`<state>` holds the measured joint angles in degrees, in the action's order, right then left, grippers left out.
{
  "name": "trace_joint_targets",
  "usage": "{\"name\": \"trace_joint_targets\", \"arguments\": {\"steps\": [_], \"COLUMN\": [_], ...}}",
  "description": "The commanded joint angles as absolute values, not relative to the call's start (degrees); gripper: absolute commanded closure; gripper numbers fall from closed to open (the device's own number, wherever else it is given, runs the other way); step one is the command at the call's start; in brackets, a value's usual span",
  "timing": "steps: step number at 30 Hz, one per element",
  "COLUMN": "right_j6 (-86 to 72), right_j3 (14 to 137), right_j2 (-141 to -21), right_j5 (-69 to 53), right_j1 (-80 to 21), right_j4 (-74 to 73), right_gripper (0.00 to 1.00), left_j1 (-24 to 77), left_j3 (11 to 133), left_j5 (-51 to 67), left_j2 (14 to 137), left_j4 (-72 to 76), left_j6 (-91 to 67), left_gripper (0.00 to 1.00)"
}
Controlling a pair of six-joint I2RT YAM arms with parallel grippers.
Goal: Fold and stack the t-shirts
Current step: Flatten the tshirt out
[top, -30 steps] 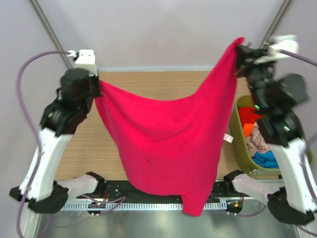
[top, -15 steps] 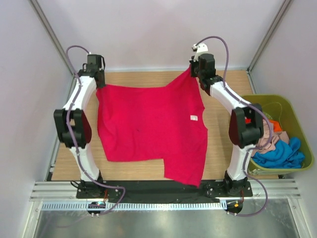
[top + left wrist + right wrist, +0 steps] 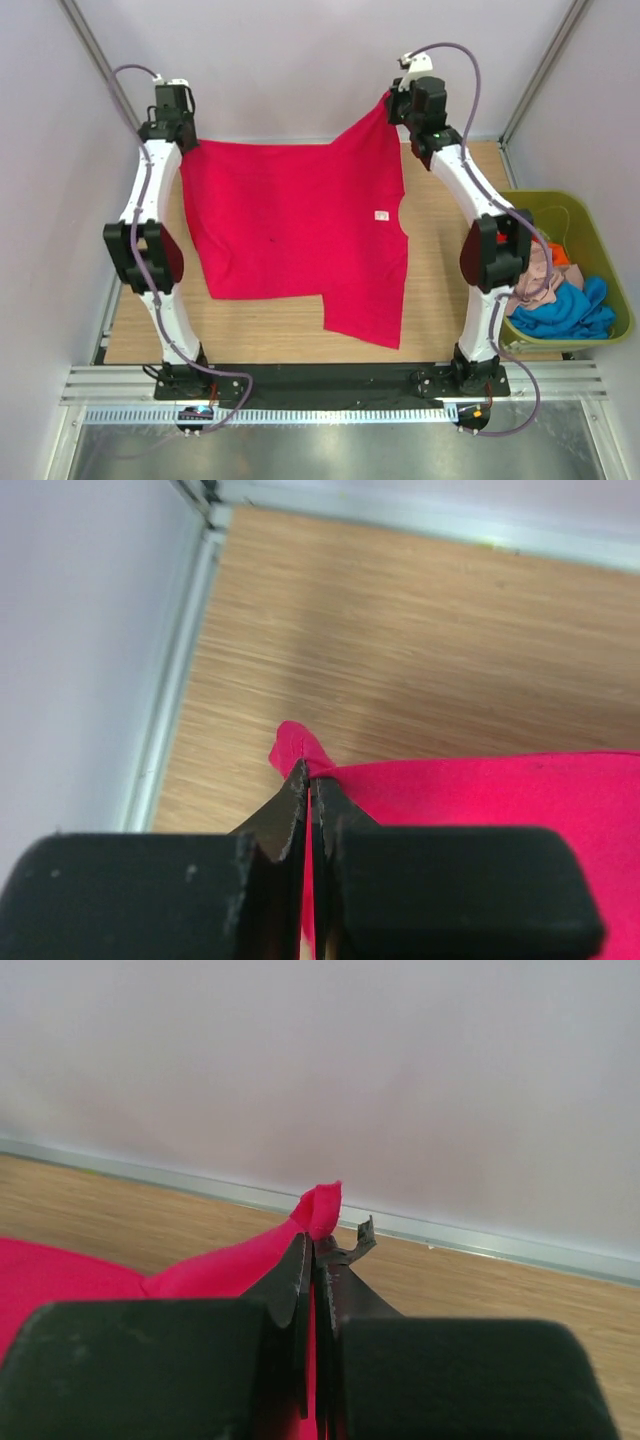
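Note:
The large crimson-red t-shirt (image 3: 300, 230) is stretched out over the wooden table (image 3: 440, 290), reaching from the far edge toward the near edge. My left gripper (image 3: 180, 135) is shut on its far left corner (image 3: 295, 748), high over the far left of the table. My right gripper (image 3: 395, 100) is shut on its far right corner (image 3: 320, 1210) and holds that corner lifted near the back wall. The blue t-shirt (image 3: 560, 310), the beige-pink one (image 3: 535, 272) and a bit of the orange-red one (image 3: 558, 253) lie bunched in the olive-green tub (image 3: 610, 290).
The olive-green tub stands at the table's right edge beside my right arm. A grey back wall (image 3: 300, 70) and metal frame posts (image 3: 95, 50) close the far side. A black and metal rail (image 3: 320, 385) runs along the near edge.
Both arms have swung from high near the camera out to the far edge, spreading the red t-shirt down onto the table, then drawing it a little farther back.

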<state>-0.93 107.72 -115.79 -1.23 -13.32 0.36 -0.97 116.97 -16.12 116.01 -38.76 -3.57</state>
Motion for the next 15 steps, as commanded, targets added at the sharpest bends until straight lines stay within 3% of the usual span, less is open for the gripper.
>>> {"name": "trace_joint_targets", "arguments": {"steps": [1, 10, 15], "right_j6": [-5.35, -5.28, -6.06], "right_j3": [107.33, 98.88, 100.89], "right_j2": [-98.03, -67.9, -56.35], "right_j5": [-0.61, -2.37, -4.83], "right_j1": [-13.45, -13.45, -13.45], "right_j4": [0.35, -15.72, -25.02], "right_gripper": [0.99, 0.99, 0.99], "left_j1": [-0.88, -0.7, -0.7], "left_j3": [116.29, 94.69, 93.34], "left_j5": [-21.09, -20.3, -16.01], "left_j2": [100.57, 65.62, 53.1], "left_j4": [-37.18, -31.3, -33.74], "left_j6": [-2.64, -4.66, -5.18], "left_gripper": [1.0, 1.0, 1.0]}}
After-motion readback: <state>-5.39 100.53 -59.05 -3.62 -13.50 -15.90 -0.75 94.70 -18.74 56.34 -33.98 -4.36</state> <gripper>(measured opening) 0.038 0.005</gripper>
